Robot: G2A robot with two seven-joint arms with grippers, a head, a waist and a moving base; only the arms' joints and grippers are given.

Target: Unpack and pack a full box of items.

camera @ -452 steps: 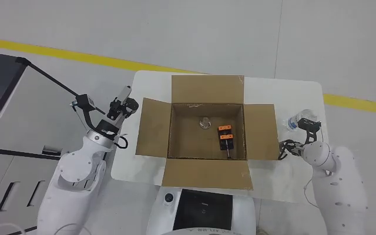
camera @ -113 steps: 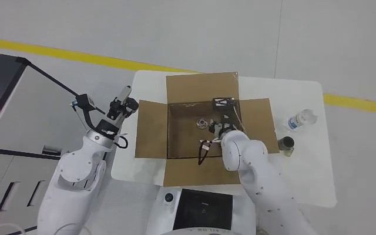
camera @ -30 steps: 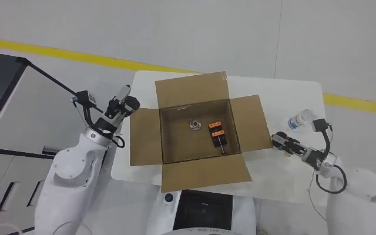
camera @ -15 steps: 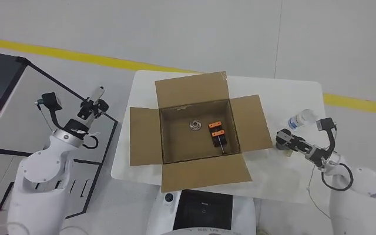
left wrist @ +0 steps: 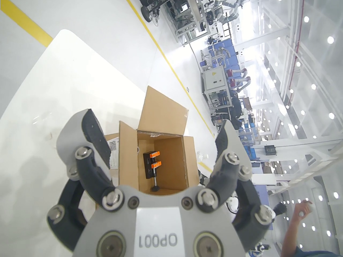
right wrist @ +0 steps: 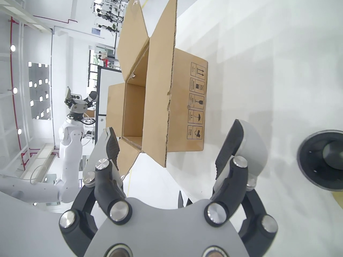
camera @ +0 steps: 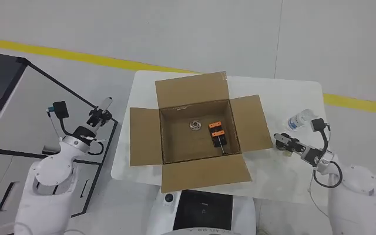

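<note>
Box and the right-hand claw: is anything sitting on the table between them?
Nothing: the right wrist view shows only bare white table between the right gripper and the cardboard box, on its printed side.

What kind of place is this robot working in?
Probably a robot lab or factory hall: a yellow floor line, machine racks with other robot arms behind, and rows of ceiling lights.

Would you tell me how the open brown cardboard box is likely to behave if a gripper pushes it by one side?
The open brown cardboard box would probably slide easily: the white table looks smooth, and only a black-and-orange clamp and a small round metal part sit inside. Pushed on a splayed flap, it would likely just fold.
</note>
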